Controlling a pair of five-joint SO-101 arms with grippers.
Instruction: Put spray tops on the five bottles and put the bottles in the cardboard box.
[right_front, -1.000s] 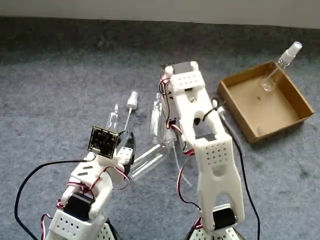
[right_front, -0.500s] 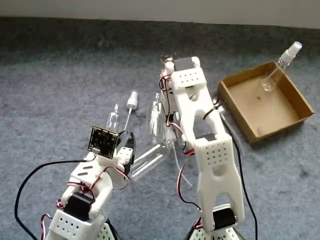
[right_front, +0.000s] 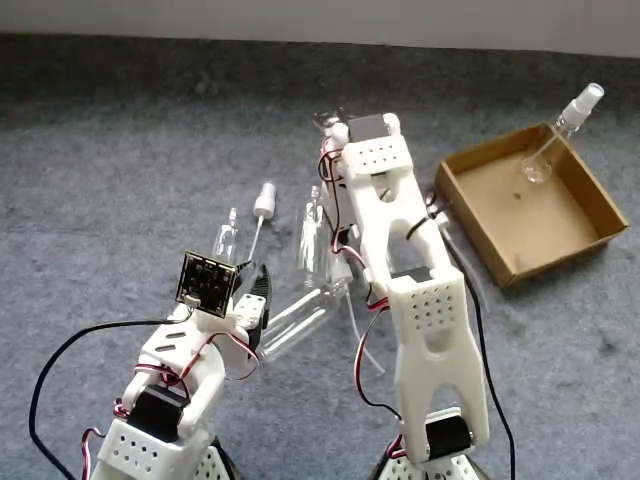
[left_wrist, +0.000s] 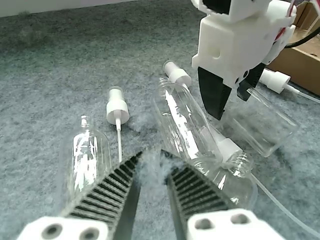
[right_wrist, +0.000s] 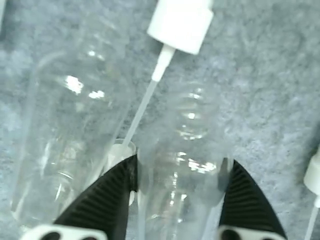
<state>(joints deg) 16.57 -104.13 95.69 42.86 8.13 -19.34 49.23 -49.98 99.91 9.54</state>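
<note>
Keeping one bottle in the box (right_front: 490, 215) at the right of the table (right_front: 120, 160): the boxed bottle (right_front: 553, 140), spray top on, leaning with its base on the box floor and its head out over the far corner rim, the rest of the floor bare. Clamping the right tool (right_wrist: 181, 167) on the clamped bottle (right_wrist: 187, 125), a ribbed black finger pressing each side, low over the table under the outstretched right arm (right_front: 400, 220). Holding the left tool (left_wrist: 150, 155) slightly apart, gripping nothing, just above the table and aiming at the cluster. Lying uncapped in that cluster: the small bottle (left_wrist: 86, 155) on the left, the long bottle (left_wrist: 182, 117) with its neck pointing away, the near bottle (right_front: 300, 318) slanting between the two arms. Lying loose among them: a first top (left_wrist: 116, 111) with its tube beside the small bottle, a second top (left_wrist: 176, 74) at the long bottle's neck, a third top (left_wrist: 274, 79) just beside the box wall. Running a thin tube from another top (right_wrist: 182, 22) down between the clamped bottle and its neighbour (right_wrist: 75, 115). Crowding the right arm close against the box's near-left wall. Leaving a broad stretch of grey table on the far left and toward the far edge, and a smaller patch in front of the box.
</note>
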